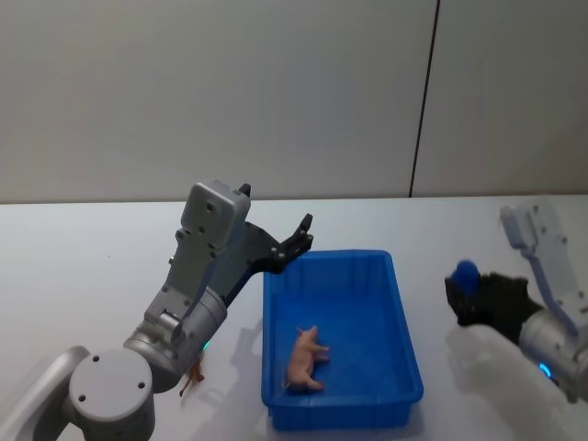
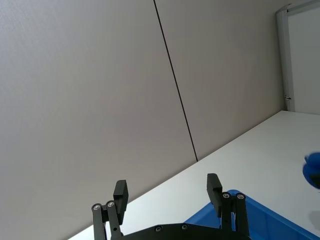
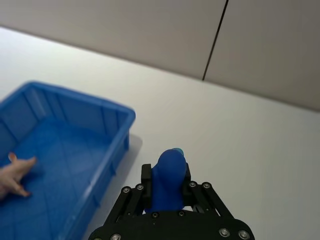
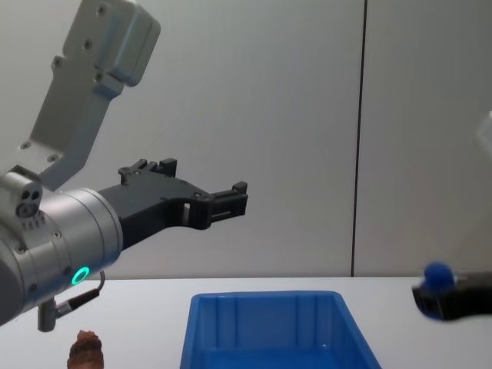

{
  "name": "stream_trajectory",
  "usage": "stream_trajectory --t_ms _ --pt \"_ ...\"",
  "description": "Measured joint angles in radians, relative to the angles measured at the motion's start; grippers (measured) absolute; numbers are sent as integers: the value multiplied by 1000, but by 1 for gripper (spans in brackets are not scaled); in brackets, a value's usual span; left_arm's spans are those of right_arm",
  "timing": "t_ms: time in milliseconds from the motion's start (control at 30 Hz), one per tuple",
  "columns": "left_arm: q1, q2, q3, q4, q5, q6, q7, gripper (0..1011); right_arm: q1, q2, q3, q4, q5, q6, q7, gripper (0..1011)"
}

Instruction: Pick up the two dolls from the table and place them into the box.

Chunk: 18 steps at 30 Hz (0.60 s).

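**Clear the rim, then release**

Right gripper (image 3: 167, 175), jaws clamped on the rounded blue doll (image 3: 169, 162), hangs over the white counter (image 1: 92, 248), right of the blue ribbed plastic bin (image 1: 340, 415). Carry it left past the rim before opening. Left gripper (image 2: 167, 186), jaws apart, hovers by the bin's left wall.

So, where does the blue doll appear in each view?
Head view: blue doll at right, in the right gripper, right of the box.
Left wrist view: doll at the frame edge, beyond the open left gripper and box corner.
Right wrist view: doll clamped in the gripper, box alongside.
Chest view: doll low right.
Shared landmark: the box.
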State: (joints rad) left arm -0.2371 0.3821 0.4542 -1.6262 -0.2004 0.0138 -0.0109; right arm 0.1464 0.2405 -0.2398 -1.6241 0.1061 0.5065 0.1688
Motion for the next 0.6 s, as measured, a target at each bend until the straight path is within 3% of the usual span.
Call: stream_trajectory --t_ms 300,600 --pt "0 0 0 0 0 0 0 1001 39 -15 -6 -44 -22 -67 46 255" --pt "0 0 0 0 0 0 0 1001 83 -40 -21 -51 -24 -85 123 201"
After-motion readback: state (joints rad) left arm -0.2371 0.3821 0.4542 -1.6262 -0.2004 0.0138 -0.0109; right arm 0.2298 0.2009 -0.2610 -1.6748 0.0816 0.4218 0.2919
